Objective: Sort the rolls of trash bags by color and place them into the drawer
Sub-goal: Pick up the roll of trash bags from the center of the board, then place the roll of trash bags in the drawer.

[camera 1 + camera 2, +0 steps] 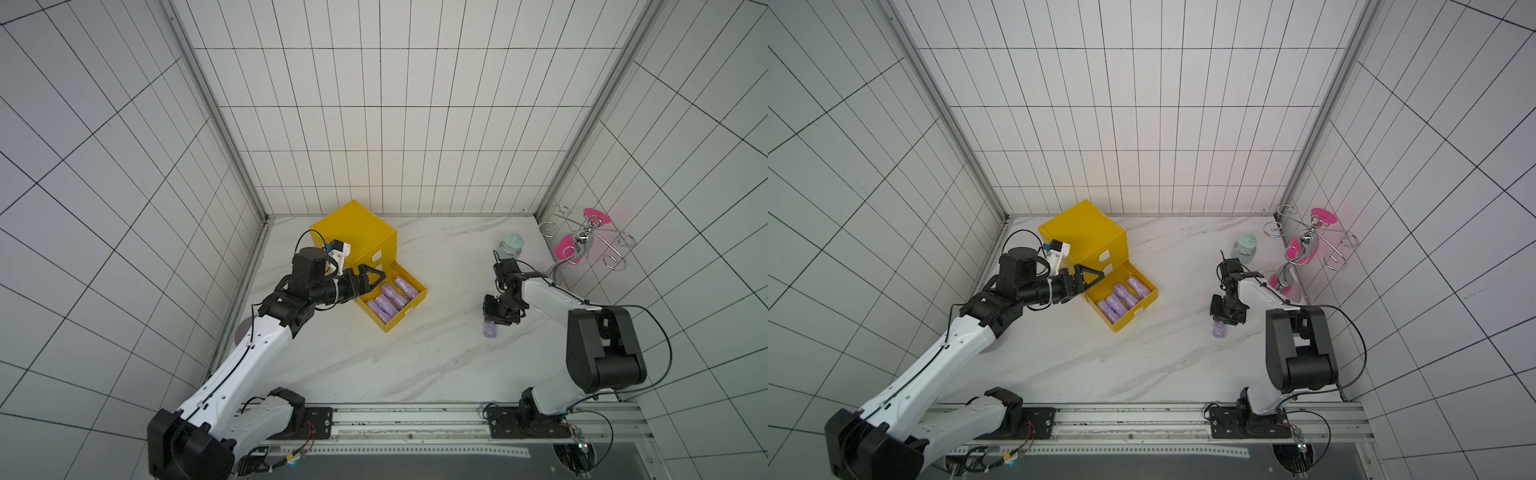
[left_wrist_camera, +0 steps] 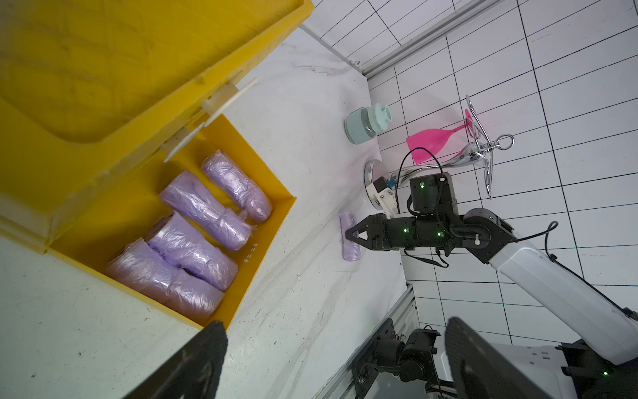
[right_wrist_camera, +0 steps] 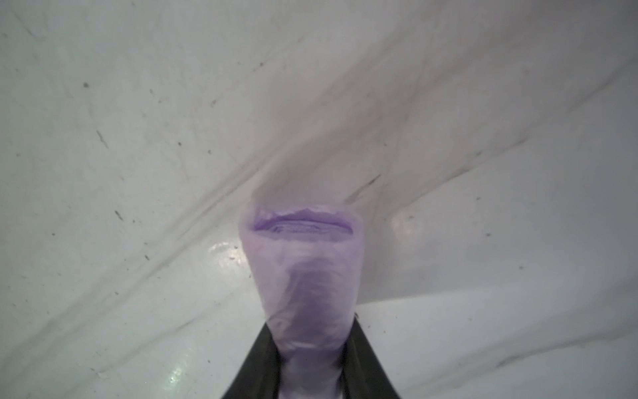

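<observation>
Right wrist view, right gripper (image 3: 312,366) pinching lilac roll (image 3: 303,269) (lying on tabletop (image 3: 138,138)), left gripper (image 1: 372,279) jaws spread by yellow drawer (image 1: 405,313).

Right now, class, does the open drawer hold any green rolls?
No, only lilac rolls lie in the drawer.

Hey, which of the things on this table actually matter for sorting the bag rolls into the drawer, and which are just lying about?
Part of the job:
- loose lilac roll, clamped in the right gripper
- four lilac rolls in the open drawer
- yellow cabinet
- left gripper, open at the drawer

Just lying about:
- pale green jar
- pink glass
- chrome rack
</observation>
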Action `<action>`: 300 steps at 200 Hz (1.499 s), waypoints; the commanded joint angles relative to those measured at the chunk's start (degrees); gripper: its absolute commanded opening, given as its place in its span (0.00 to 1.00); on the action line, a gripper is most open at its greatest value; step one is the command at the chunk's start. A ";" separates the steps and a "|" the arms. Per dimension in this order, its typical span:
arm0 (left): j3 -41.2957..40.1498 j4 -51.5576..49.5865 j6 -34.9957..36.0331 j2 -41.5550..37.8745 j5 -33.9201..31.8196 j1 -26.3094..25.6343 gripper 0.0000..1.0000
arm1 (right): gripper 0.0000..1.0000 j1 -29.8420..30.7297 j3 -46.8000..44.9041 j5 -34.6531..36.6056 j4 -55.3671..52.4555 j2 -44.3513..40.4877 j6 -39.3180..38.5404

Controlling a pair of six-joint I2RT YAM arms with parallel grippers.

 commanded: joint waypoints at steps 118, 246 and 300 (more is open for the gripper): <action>3.61 -7.00 8.18 0.48 2.56 18.25 0.97 | 0.15 26.17 23.13 -2.21 -1.67 1.21 -9.83; 3.18 -7.57 9.08 1.68 5.00 25.10 0.97 | 0.16 32.89 50.51 -6.54 -6.17 27.03 -16.27; 2.77 -7.85 9.30 1.71 5.11 25.18 0.97 | 0.18 32.93 47.94 -4.42 -4.20 30.22 -17.11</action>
